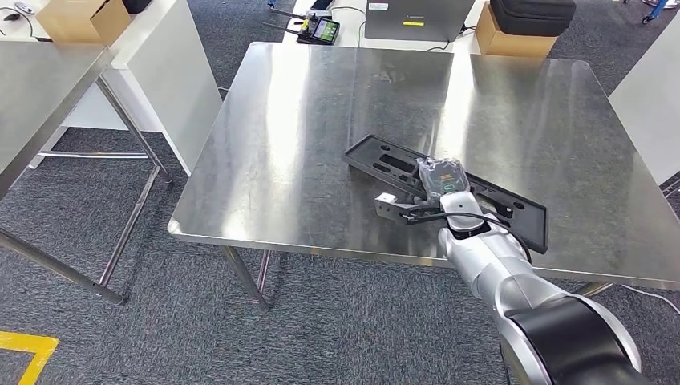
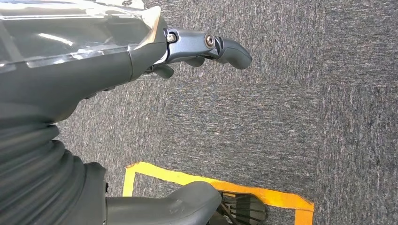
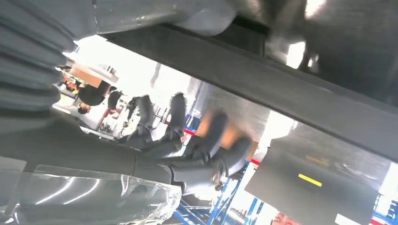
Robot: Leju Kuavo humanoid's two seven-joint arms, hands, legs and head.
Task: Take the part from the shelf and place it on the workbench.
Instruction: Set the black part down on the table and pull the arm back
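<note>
The part (image 1: 385, 164), a long flat black plastic panel with cut-outs, lies on the steel workbench (image 1: 321, 120) near its front right. My right hand (image 1: 439, 183) is over the panel's middle, with the silver arm reaching in from the lower right. In the right wrist view the panel's dark edge (image 3: 281, 89) crosses the picture. The dark fingers (image 3: 187, 150) are spread and stand apart from it, with a bright gap between. My left hand (image 2: 197, 47) hangs over the grey carpet and holds nothing, its fingers loosely apart.
A second steel table (image 1: 40, 88) stands at the left, with a white cabinet (image 1: 160, 72) behind it. Cardboard boxes (image 1: 513, 40), a black case (image 1: 531, 14) and a grey device (image 1: 417, 18) sit beyond the workbench. Yellow tape (image 1: 24, 349) marks the floor.
</note>
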